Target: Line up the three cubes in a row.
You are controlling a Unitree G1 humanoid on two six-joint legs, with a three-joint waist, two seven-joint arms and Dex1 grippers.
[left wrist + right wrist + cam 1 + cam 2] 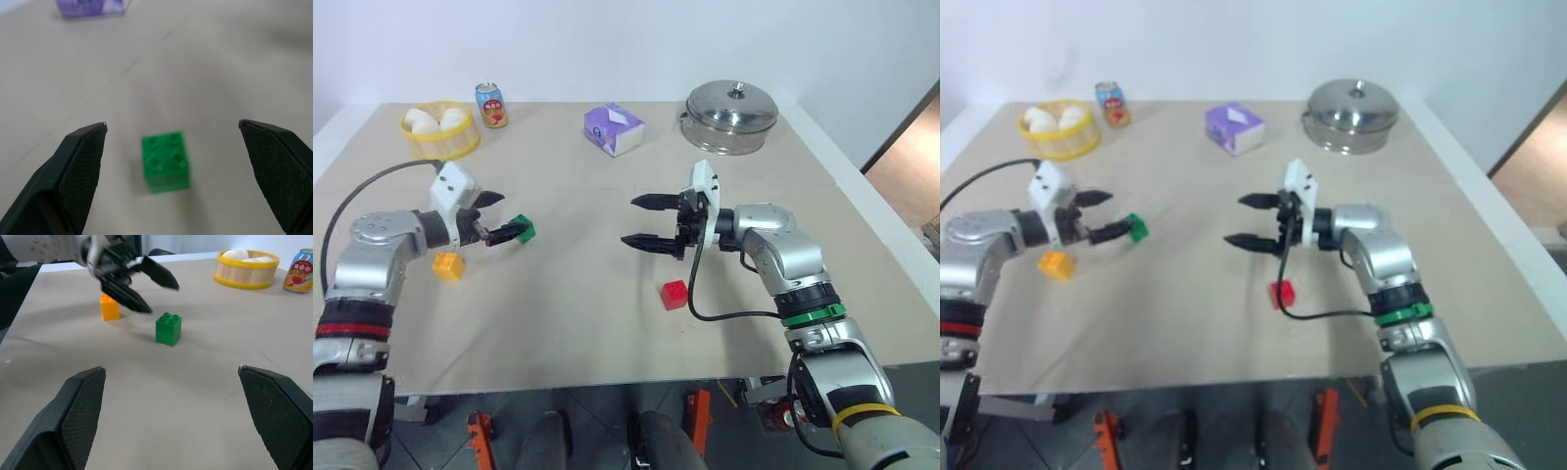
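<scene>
The green cube (522, 227) sits on the counter (607, 323) just ahead of the left hand (507, 217), whose fingers are spread wide, holding nothing. The orange cube (448, 265) lies near, beside that arm. The red cube (674, 294) rests below the right hand (640, 221), also spread and empty.

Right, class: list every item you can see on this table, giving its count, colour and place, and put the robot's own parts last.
green cube: one, green, left part of the table, just ahead of the left claw's fingertips.
yellow-orange cube: one, yellow-orange, left side, near the left arm.
red cube: one, red, centre, nearer the front edge, below the right claw.
tissue pack: one, purple, far centre.
soda can: one, far left.
basket: one, yellow, far left, holding white eggs.
pot: one, silver, lidded, far right.
table: one, beige.
left claw: black, open.
right claw: black, open, empty.
</scene>
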